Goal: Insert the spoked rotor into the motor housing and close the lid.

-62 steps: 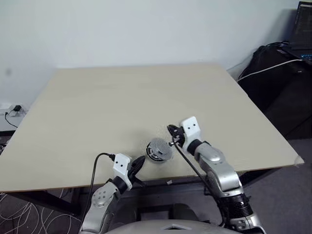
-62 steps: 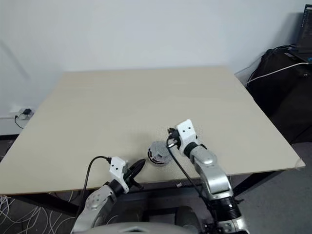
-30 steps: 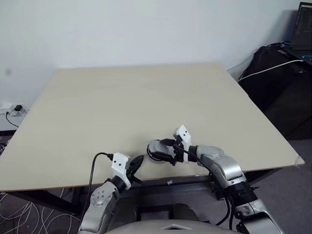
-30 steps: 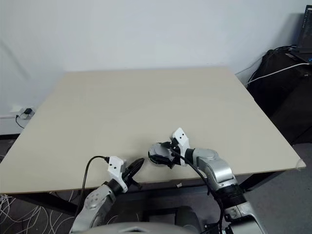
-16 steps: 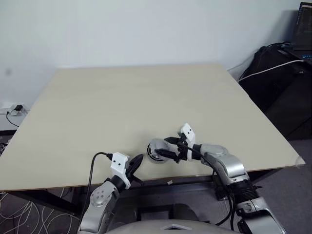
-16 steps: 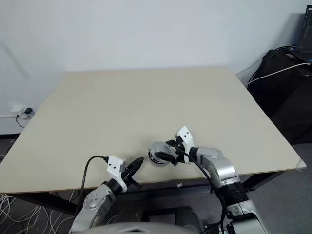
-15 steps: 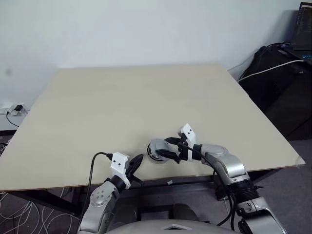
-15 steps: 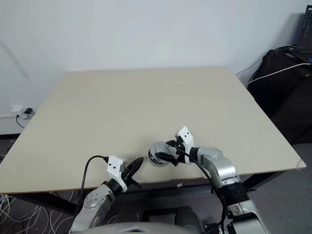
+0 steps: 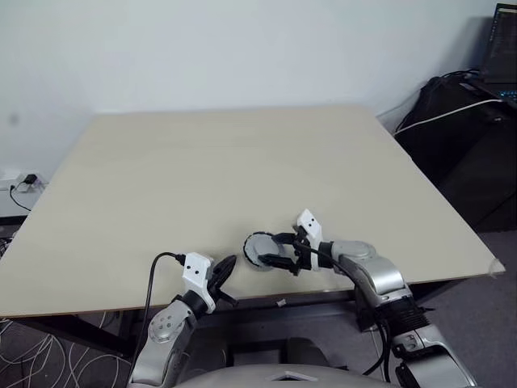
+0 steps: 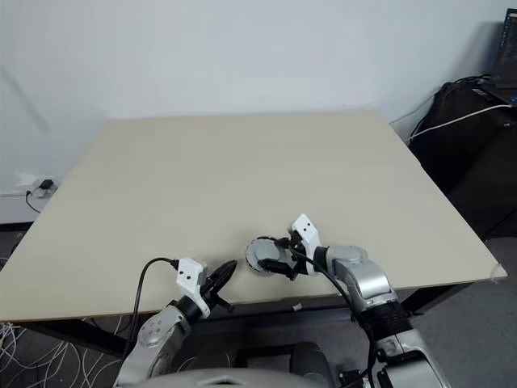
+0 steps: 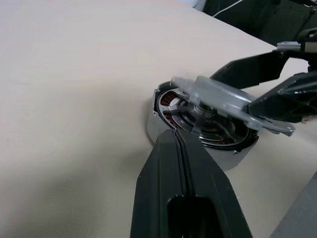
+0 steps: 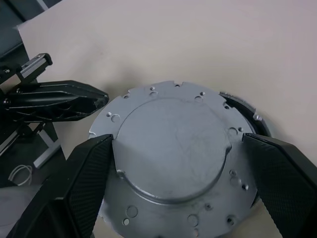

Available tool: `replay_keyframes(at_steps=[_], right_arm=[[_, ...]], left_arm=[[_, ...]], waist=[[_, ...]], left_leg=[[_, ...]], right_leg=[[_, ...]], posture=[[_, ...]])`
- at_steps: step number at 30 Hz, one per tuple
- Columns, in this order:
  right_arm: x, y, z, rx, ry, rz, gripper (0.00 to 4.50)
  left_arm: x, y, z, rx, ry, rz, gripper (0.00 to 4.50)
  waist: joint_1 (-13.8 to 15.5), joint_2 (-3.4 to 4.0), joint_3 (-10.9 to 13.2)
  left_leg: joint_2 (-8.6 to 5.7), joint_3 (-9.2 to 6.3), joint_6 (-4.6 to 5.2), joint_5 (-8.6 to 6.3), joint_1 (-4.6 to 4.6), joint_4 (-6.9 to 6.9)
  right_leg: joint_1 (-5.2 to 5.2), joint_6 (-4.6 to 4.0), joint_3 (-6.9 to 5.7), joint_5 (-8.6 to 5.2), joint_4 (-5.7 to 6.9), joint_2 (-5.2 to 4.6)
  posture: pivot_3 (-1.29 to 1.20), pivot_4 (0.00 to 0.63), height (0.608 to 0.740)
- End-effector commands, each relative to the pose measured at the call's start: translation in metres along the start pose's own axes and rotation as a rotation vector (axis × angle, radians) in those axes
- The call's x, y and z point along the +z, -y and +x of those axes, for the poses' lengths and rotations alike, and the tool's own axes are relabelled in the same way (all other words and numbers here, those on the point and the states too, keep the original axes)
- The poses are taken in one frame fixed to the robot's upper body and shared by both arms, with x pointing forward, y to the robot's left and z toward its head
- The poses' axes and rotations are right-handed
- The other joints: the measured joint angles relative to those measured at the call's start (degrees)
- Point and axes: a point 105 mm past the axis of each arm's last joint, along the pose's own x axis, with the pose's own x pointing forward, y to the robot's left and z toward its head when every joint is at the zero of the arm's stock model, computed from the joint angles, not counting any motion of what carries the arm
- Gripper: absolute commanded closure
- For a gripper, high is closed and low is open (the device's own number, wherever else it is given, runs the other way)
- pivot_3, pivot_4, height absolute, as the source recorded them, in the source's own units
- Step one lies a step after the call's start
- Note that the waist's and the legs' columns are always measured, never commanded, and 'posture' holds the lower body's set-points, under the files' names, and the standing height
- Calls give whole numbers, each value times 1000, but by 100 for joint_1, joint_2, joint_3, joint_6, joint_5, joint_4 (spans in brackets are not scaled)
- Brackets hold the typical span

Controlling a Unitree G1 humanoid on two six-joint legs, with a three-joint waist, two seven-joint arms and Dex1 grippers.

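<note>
The motor housing (image 11: 157,125) sits near the table's front edge, with copper windings along its inner rim. A silvery spoked part, apparently the spoked rotor (image 11: 204,130), lies inside it. The lid (image 12: 171,148), a flat silver-grey disc with its plain face up, is tilted just over the housing. My right gripper (image 9: 273,250) reaches in low from the right and is open around the lid, one finger on each side of the rim. My left gripper (image 9: 226,265) is shut and empty. It stays at the front edge, its tips (image 11: 176,140) pointing at the housing's wall and just short of it.
The pale table (image 9: 210,170) stretches wide behind the housing. A black cable (image 9: 157,271) loops from my left wrist over the front edge. Black bags and a white cable (image 9: 460,105) stand off the table's right side. A wall socket (image 9: 24,182) is at the far left.
My right arm has dropped from a raised stance behind the housing to a low reach from the right, fingers now on either side of the lid. My left gripper has stayed still.
</note>
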Motion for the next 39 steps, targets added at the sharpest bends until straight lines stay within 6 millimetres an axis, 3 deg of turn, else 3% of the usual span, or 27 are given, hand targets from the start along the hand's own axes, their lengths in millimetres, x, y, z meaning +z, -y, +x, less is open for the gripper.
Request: replay_keyframes(at_steps=[1,3,4,12,18,29,39], right_arm=[[11,1,1,-2,28,-35,642],[11,1,1,-1,31,-36,1205],[11,0,1,-1,33,-37,1246],[17,6,2,-122,107,-25,1246],[0,8,5,-272,49,-19,1246],[-9,-6,8,-210,-13,-35,1246],[-18,1,7,-226,-95,-70,1246]], left_arm=[[16,1,2,-1,64,24,4500],[16,1,2,0,64,22,4500],[16,1,2,1,64,22,4500],[16,1,1,4,65,19,4500],[16,1,0,11,66,14,4500],[16,2,0,3,60,15,4500],[15,3,0,6,62,9,4500]], waist=[[1,0,0],[5,0,0],[5,0,0],[-2,2,-2],[7,8,-10],[27,9,-22],[64,4,-28]], left_leg=[[0,0,0,0,0,0],[0,0,0,0,0,1],[0,0,0,0,0,1],[0,0,0,0,0,2],[-1,0,-1,0,0,7],[-2,0,0,0,2,9],[-1,-1,1,0,2,8]], right_leg=[[0,0,0,0,0,0],[0,0,0,0,0,0],[1,0,0,0,0,-1],[1,1,0,1,1,0],[3,12,3,-5,2,-1],[6,29,2,-15,1,-2],[6,28,2,-16,0,-2]], posture=[[0,0,740],[0,0,740],[0,0,740],[0,0,740],[0,0,740],[0,0,740],[0,0,740]])
